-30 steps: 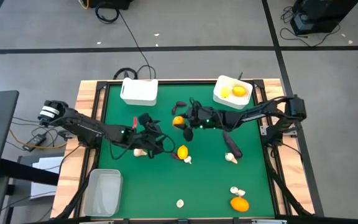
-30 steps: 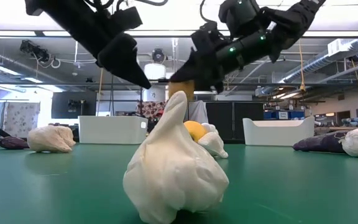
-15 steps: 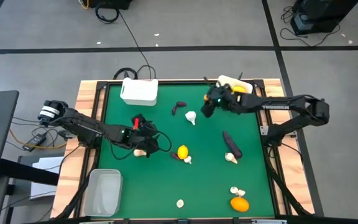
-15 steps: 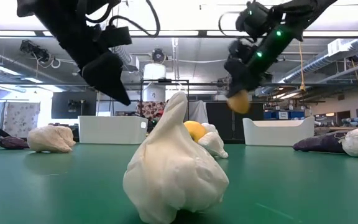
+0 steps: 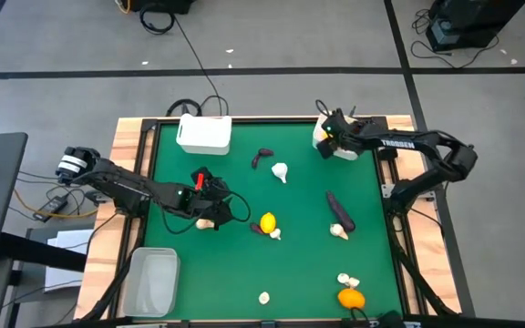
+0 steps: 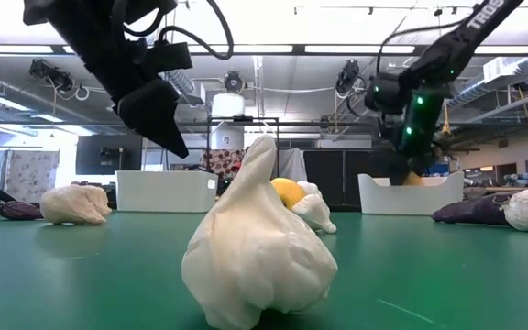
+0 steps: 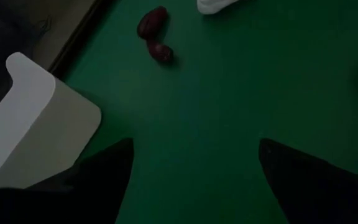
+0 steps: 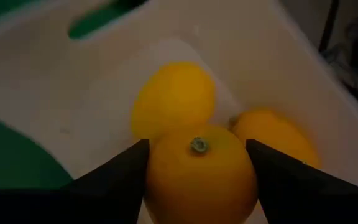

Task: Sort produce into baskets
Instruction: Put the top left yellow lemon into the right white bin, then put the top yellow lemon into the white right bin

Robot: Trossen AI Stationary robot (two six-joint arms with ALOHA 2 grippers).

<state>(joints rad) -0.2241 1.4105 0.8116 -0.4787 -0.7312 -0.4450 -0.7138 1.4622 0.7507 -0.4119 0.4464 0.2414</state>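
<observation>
1. Right pincer (image 8: 197, 180): over the white basket (image 5: 324, 144) at the table's far right corner, pinching an orange citrus (image 8: 199, 171); two more citrus lie inside.
2. Right arm lettering: "TROSSEN".
3. Left pincer (image 7: 191, 168): spread, above the table's left-centre, beside a garlic bulb (image 5: 206, 222).

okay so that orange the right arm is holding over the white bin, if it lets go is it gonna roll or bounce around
The orange is round and smooth, so it would probably roll. The right tool holds it inside the white bin, whose walls and the two fruits already there should stop it quickly. It looks firm, so little bounce.
</observation>
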